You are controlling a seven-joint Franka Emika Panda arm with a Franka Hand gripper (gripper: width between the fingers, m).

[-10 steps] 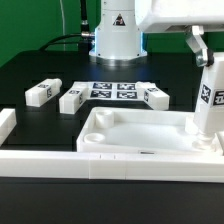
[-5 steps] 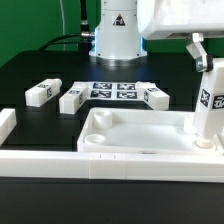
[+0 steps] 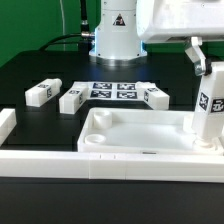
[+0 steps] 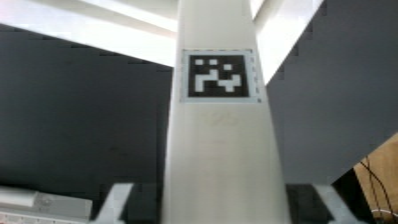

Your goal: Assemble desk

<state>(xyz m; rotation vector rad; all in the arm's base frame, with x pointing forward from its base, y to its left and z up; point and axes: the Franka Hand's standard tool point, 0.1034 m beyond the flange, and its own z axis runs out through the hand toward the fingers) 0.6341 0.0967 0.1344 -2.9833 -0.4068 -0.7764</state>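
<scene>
The white tray-like tabletop (image 3: pixel 135 130) lies at the front, against the low border wall. A white leg (image 3: pixel 208 108) stands upright in the tabletop's corner at the exterior view's right. My gripper (image 3: pixel 199 62) is shut on this leg near its upper end. In the wrist view the leg (image 4: pixel 222 130) fills the middle, its tag (image 4: pixel 221 77) facing the camera, with a finger (image 4: pixel 121 205) on either side of it. Three loose legs lie on the black table behind: two at the left (image 3: pixel 40 92) (image 3: pixel 73 97) and one at the right (image 3: pixel 155 96).
The marker board (image 3: pixel 113 91) lies between the loose legs, in front of the robot base (image 3: pixel 117 40). The long white border wall (image 3: pixel 60 162) runs along the front, with a short end piece (image 3: pixel 6 124) at the exterior view's left.
The gripper has come down slightly with the leg in it. The tag on the leg has shifted a little downward in the exterior view. The loose legs and tabletop have not moved.
</scene>
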